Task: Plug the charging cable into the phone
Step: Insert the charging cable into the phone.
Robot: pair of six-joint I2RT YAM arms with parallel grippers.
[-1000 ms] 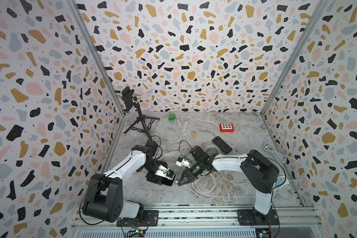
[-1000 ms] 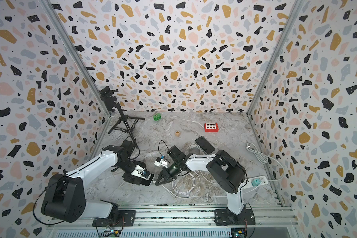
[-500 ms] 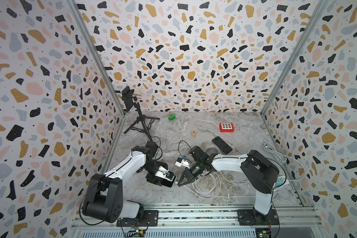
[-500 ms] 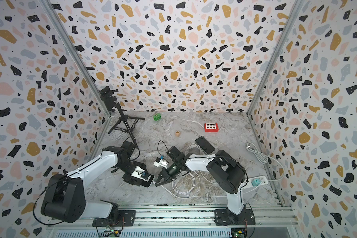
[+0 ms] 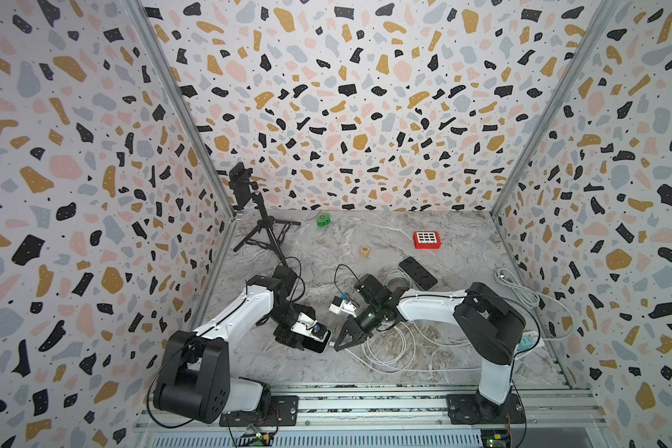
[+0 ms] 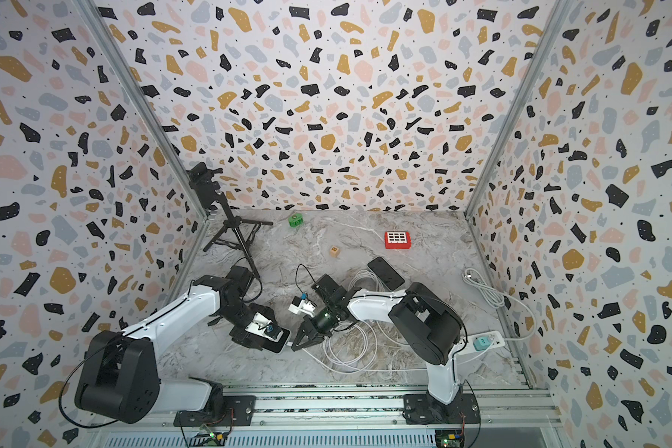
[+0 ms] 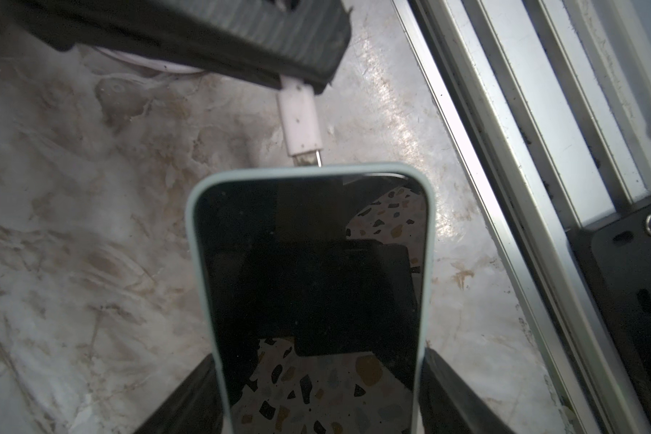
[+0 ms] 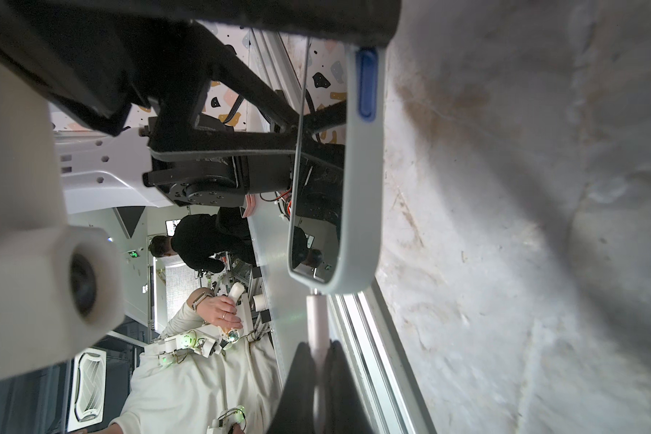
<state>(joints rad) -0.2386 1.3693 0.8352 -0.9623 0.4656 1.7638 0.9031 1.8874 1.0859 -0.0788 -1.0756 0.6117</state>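
- Phone (image 7: 309,285): dark screen, pale grey-green case, clasped by left gripper (image 7: 318,357).
- Right gripper (image 8: 318,347) pinches charging cable (image 7: 299,124) (white plug, bare metal tip).
- We count one plug; second phone (image 5: 418,272) lies apart.

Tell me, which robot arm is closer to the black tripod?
Left. The left arm bends just in front of the tripod; the right arm lies much farther off.

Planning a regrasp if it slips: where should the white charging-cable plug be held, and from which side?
Probably the white moulded plug body, approached from its cable end: that leaves the metal tip free to meet the edge of the pale-cased black phone. The right gripper holds the plug so.
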